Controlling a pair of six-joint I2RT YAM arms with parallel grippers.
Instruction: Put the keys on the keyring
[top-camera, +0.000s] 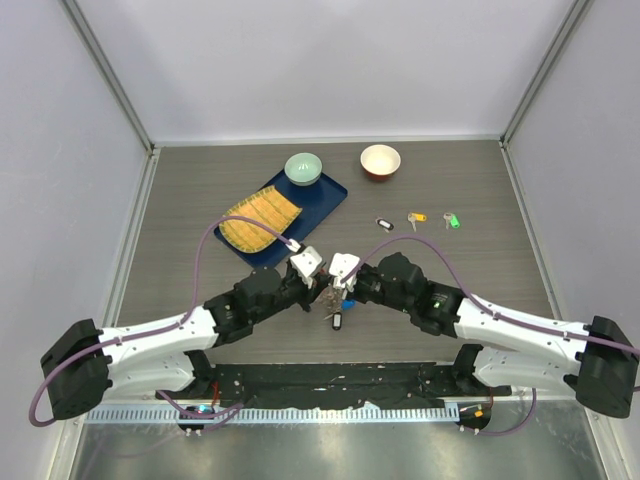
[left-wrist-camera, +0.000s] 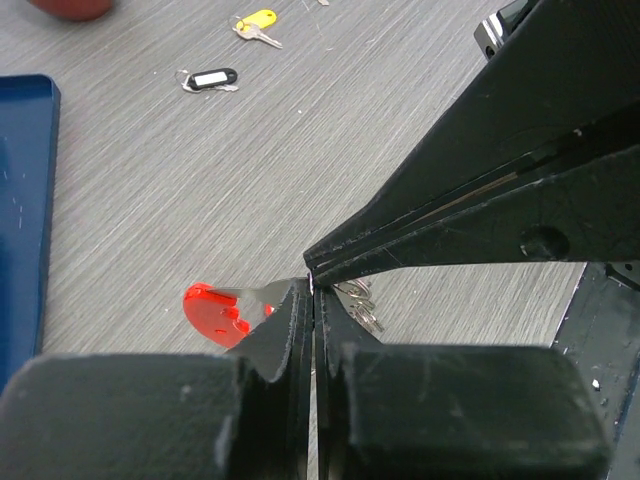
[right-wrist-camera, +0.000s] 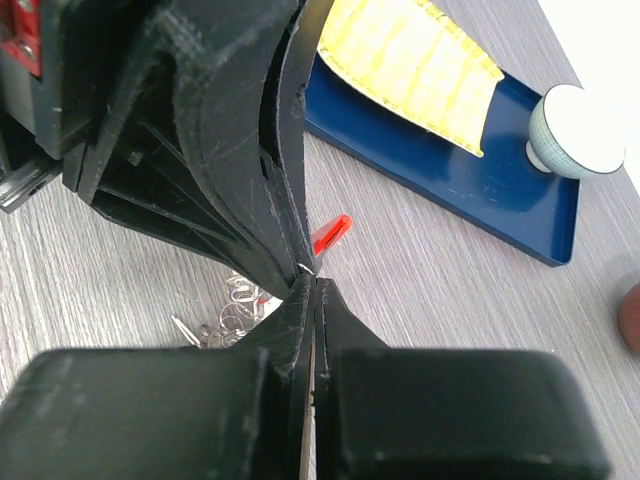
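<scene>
Grey table (top-camera: 200, 190); keyring (top-camera: 335, 305) trails from closed jaws toward near edge.

**Grey wood-grain desk, five things on it**

The desk (top-camera: 200, 190) carries a dark blue tray (top-camera: 332, 196) at the far left of centre. Right of the tray, apart from it, stands an orange bowl (top-camera: 380, 160) with a white inside. Nearer and to the right lie three keys in a row, well apart from the bowl: the black-headed key (top-camera: 385, 223), the yellow-headed key (top-camera: 417, 217), and the green-headed key (top-camera: 452, 221). The keyring (top-camera: 335, 300) is held up near the middle by both grippers, its loose silver rings above the wood.
</scene>
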